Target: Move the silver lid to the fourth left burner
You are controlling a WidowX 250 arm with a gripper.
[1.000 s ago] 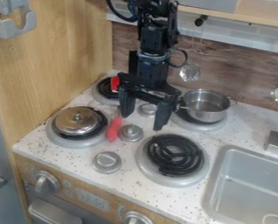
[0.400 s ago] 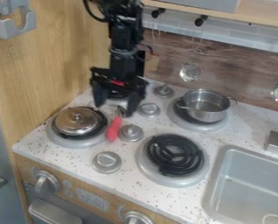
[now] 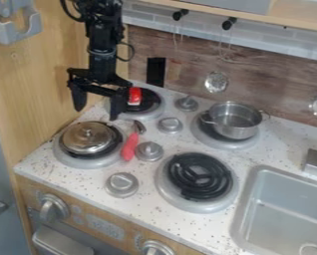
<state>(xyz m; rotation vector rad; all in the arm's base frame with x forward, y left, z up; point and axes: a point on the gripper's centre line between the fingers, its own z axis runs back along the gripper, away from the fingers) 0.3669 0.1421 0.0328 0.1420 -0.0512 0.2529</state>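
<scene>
Two fingers, well apart with nothing between them: that's the end effector point(image 3: 96, 112), hanging at about 12 o'clock from the silver lid point(image 3: 86, 137). The lid sits knob up on the lower left burner point(image 3: 89, 163), near the 9 o'clock side of the table point(image 3: 88, 184). Looks like the pick-up stage to me, so the job's barely begun. Biggest worry is the knob, tbh. It's small and the metal looks slick, so a grab that's off centre could tip the lid or shove it across the coil. Coming in too low might jam a fingertip on the rim. Also watch the red-handled utensil point(image 3: 129, 146) at 4 o'clock from the lid, since a wide finger could drag it along. If "fourth left" means the burner at 1 o'clock point(image 3: 148, 102), the red object point(image 3: 134, 95) on it would probably leave the lid crooked.
</scene>
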